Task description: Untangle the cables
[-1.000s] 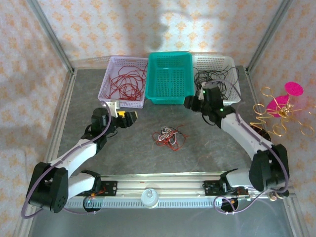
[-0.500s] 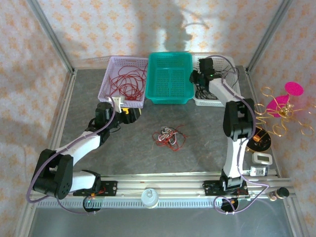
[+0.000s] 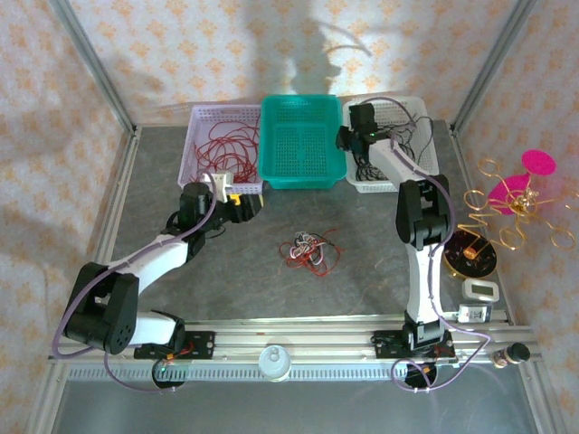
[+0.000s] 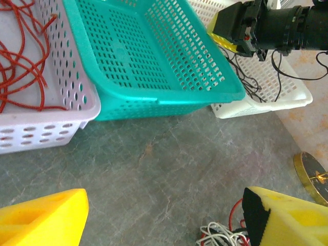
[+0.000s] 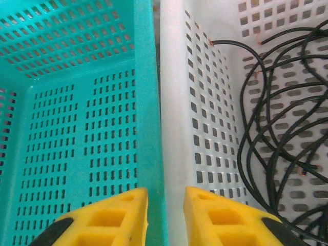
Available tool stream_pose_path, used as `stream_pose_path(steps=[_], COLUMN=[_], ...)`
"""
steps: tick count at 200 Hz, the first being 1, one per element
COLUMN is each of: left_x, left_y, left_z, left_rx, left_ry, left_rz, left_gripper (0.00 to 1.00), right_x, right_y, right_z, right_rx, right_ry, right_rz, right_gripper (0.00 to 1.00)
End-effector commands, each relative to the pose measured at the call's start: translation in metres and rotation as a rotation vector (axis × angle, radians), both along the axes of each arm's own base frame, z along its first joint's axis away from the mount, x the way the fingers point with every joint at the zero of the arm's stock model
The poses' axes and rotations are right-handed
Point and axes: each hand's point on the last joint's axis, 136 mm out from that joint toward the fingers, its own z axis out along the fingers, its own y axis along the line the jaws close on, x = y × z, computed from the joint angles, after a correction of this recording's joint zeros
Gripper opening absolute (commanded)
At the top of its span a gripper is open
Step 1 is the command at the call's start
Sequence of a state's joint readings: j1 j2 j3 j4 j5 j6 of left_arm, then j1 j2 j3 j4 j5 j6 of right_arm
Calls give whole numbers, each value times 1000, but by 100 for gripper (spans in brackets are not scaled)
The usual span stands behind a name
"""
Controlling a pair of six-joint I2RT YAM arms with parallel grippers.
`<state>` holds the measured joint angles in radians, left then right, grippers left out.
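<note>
From above, the cables (image 3: 308,250) lie as one small knotted clump of red, white and black on the open counter (image 3: 380,262), between the two arms and apart from both. The left hand (image 3: 242,204) hovers near the front of the lilac basket (image 3: 193,155). The right hand (image 3: 346,137) is far back, over the line where the teal basket (image 3: 301,181) meets the white basket (image 3: 384,186).

In the left wrist view, the yellow fingers (image 4: 43,223) stand wide apart with nothing between them. The clump only peeks in at the lower edge, beside the right finger. If this hand goes down as it is, I think it could close on the whole knot (not on one strand) and pull it tighter.

In the right wrist view, the fingers (image 5: 110,218) are drawn narrow, with the two adjoining basket walls running between them. I cannot tell if they really pinch the walls. The risk here is to drag a basket, or to snag the black wires (image 5: 277,128) lying just beside.
</note>
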<state>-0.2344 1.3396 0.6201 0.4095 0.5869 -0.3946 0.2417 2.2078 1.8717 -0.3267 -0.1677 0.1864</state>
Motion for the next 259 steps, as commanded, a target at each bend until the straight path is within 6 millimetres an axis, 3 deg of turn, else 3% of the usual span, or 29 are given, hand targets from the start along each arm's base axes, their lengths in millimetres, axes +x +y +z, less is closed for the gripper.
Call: stream_pose_path(steps=[1, 31, 60, 85, 106, 125, 137, 152, 171, 228, 259], left_x=[10, 13, 9, -10, -33, -54, -63, -68, -71, -70, -69], left_y=[-1, 10, 17, 5, -5, -15, -18, -19, -20, -23, -24], left_z=[16, 10, 10, 14, 4, -7, -11, -14, -15, -14, -9], left_rx=[19, 74, 112, 106, 114, 100, 93, 90, 83, 79, 80], left_ry=[-44, -25, -18, -15, 9, 36, 44, 43, 42, 45, 34], left_rz=[6, 64, 74, -25, -113, -191, -214, -219, -232, -247, -250], left_gripper=[80, 80, 80, 76, 72, 70, 69, 68, 68, 68, 68], right_x=[-11, -19, -54, -112, -191, -253, -280, -302, -311, -289, -304], right_y=[-17, -20, -5, 16, 61, 76, 79, 86, 93, 88, 97], right_z=[25, 74, 90, 77, 54, 19, 2, -4, -5, -26, -28], right_rx=[-83, -69, -53, -11, 82, 114, 73, -31, -117, -236, -183], right_ry=[19, -28, -4, 51, 107, 178, 172, 94, 7, 20, 63], right_rz=[-41, -19, 55, 164, 446, 604, 683, 799, 892, 886, 973], right_gripper=[32, 40, 40, 40, 42, 43, 43, 45, 50, 47, 43])
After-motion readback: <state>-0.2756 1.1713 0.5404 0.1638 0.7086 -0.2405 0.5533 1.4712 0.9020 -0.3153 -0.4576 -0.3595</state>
